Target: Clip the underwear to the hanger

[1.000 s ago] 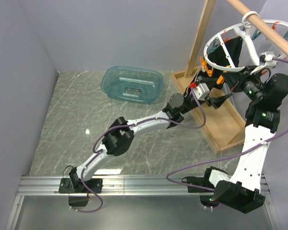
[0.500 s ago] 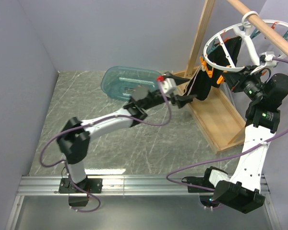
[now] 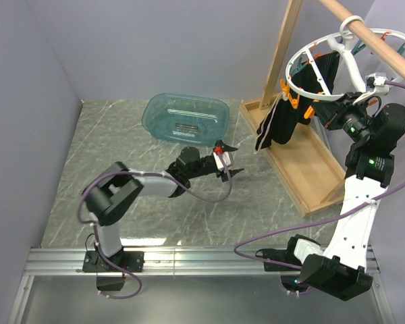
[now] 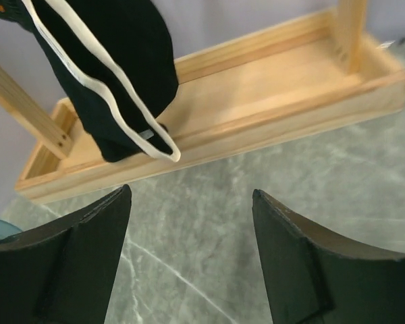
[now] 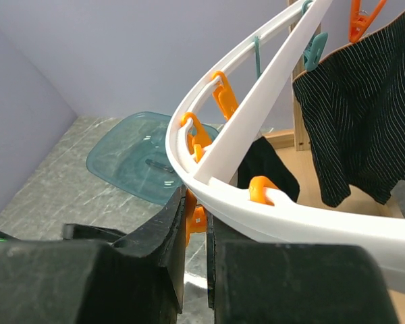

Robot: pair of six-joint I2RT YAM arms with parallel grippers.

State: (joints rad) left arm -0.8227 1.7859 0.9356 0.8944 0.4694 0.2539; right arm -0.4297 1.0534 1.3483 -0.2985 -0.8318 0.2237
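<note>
The underwear point(image 3: 280, 128), black with a cream band, hangs from an orange clip point(image 3: 288, 94) on the left rim of the white ring hanger point(image 3: 351, 67). It also shows in the left wrist view point(image 4: 115, 74), dangling over the wooden base. My left gripper point(image 3: 227, 166) is open and empty, low over the table, well left of the underwear; in its own view point(image 4: 190, 196) nothing lies between the jaws. My right gripper point(image 3: 326, 119) is shut on an orange clip point(image 5: 201, 217) under the hanger ring point(image 5: 270, 216), as its own view point(image 5: 196, 202) shows.
A teal basin point(image 3: 187, 119) sits at the back centre of the marble table. The wooden rack's base tray point(image 3: 310, 177) and upright point(image 3: 281, 50) stand at right, with the pole point(image 3: 374, 35) carrying the hanger. A narrow striped black garment point(image 5: 351, 121) hangs on another clip.
My left arm has drawn back left and down from the underwear to the table middle, jaws open. The underwear now hangs free from the clip. The right arm has not moved.
</note>
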